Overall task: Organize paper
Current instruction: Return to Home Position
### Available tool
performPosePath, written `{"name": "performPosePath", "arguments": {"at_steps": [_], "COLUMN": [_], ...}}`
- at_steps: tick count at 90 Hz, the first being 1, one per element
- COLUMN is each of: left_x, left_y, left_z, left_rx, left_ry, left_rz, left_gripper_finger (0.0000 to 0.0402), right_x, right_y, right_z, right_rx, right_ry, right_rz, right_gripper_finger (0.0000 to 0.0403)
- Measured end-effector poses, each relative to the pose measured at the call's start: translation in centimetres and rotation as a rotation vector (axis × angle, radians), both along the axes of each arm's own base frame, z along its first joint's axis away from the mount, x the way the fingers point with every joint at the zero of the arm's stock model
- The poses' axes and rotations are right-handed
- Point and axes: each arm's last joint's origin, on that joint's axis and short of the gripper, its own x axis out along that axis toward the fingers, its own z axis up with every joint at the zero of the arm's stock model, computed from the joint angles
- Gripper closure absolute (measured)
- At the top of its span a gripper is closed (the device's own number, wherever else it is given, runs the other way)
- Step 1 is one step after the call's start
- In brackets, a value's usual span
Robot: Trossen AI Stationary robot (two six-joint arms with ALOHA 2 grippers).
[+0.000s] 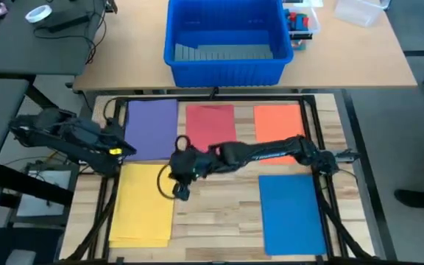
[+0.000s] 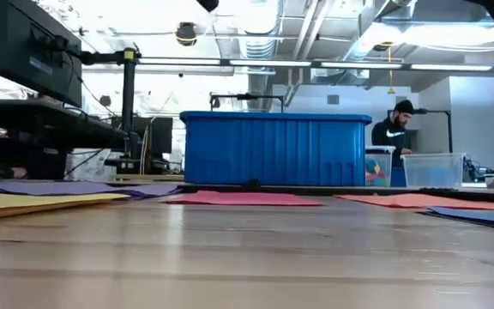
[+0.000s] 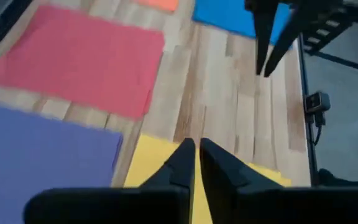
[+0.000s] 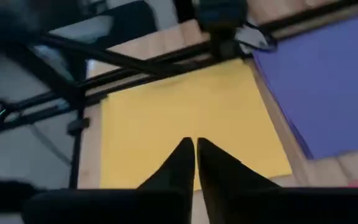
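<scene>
Pale wooden slats form the table (image 1: 219, 213), edged by a black frame (image 1: 212, 99), with a lighter table (image 1: 359, 51) behind it carrying a big blue bin (image 1: 225, 40). Seen level across the table, a person (image 2: 393, 133) stands far back in the room.

Five colours of paper lie flat on the slats, apart from one another with wood showing between them. Along the far side, from the robot's left to its right, sit a purple sheet (image 1: 152, 129), a red-pink sheet (image 1: 210, 125) and an orange sheet (image 1: 278, 121). Nearer the front lie the yellow paper (image 1: 142, 202), below the purple, and a blue sheet (image 1: 291, 213), below the orange. All are plain, unmarked rectangles with their long sides running front to back. The yellow paper shows a second edge peeking out at its near end, so more than one sheet lies there.

The left gripper (image 1: 129, 149) hangs over the near left corner of the purple sheet, its two dark fingers (image 3: 182, 162) pressed together and holding nothing. The right arm reaches across the middle of the table, and the right gripper (image 1: 180, 190) sits above the wood just beside the yellow paper's far right corner, with its fingers (image 4: 179, 158) likewise closed on nothing.
</scene>
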Motion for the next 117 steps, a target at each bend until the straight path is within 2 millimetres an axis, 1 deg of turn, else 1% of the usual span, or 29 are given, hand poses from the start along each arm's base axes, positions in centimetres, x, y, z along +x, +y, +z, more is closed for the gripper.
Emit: {"name": "performPosePath", "arguments": {"at_steps": [9, 20, 26, 34, 44, 55, 60, 65, 73, 83, 92, 98, 105, 111, 117], "left_x": [1.4, 2.3, 2.6, 2.9, 3.0, 2.6, 2.8, 2.8, 3.1, 3.6, 4.0, 4.2, 4.5, 4.5, 4.5], "left_y": [-0.2, -0.3, -0.2, 0.0, 0.3, 0.5, 0.5, 0.5, 0.5, 0.2, 0.0, -0.1, -0.1, -0.1, 0.0], "left_z": [0.2, 0.2, -0.5, -1.9, -3.6, -5.1, -5.5, -5.7, -5.9, -6.1, -6.2, -6.1, -5.9, -5.6, -5.4], "left_rx": [0.033, 0.046, 0.056, 0.027, -0.042, -0.103, -0.149, -0.175, -0.19, -0.165, -0.099, -0.073, -0.048, -0.026, -0.006], "left_ry": [-0.146, -0.312, -0.324, -0.303, -0.212, -0.086, -0.042, -0.018, 0.007, 0.024, 0.027, 0.019, -0.013, -0.044, -0.073], "left_rz": [-0.045, -0.09, -0.08, -0.033, 0.08, 0.167, 0.21, 0.236, 0.257, 0.228, 0.164, 0.143, 0.125, 0.126, 0.129], "left_gripper_finger": [0.04, 0.04, 0.0401, 0.0401, 0.0401, 0.0401, 0.0401, 0.0401, 0.04, 0.04, 0.04, 0.04, 0.04, 0.04, 0.04], "right_x": [-1.2, -3.3, -4.7, -7.0, -10.8, -16.0, -18.5, -20.8, -23.9, -27.5, -30.2, -31.7, -33.1, -33.9, -34.3], "right_y": [-1.5, -2.6, -3.3, -4.6, -6.7, -8.1, -8.6, -9.0, -9.3, -9.7, -9.7, -9.7, -9.7, -9.7, -9.8], "right_z": [1.8, 3.5, 4.5, 6.6, 9.7, 12.8, 14.1, 15.0, 15.5, 14.6, 12.4, 10.1, 6.7, 3.4, 0.5], "right_rx": [-0.005, -0.051, -0.088, -0.125, -0.156, -0.184, -0.187, -0.194, -0.199, -0.184, -0.175, -0.157, -0.11, -0.046, 0.064], "right_ry": [-0.004, 0.048, 0.071, 0.076, 0.069, 0.071, 0.054, 0.037, 0.014, -0.021, -0.095, -0.158, -0.253, -0.345, -0.456], "right_rz": [0.074, 0.156, 0.177, 0.19, 0.184, 0.172, 0.16, 0.147, 0.122, 0.072, 0.002, -0.052, -0.115, -0.195, -0.276], "right_gripper_finger": [0.0398, 0.0401, 0.0402, 0.0402, 0.0403, 0.0403, 0.0403, 0.0403, 0.0403, 0.0403, 0.0403, 0.0403, 0.0403, 0.0403, 0.0403]}}
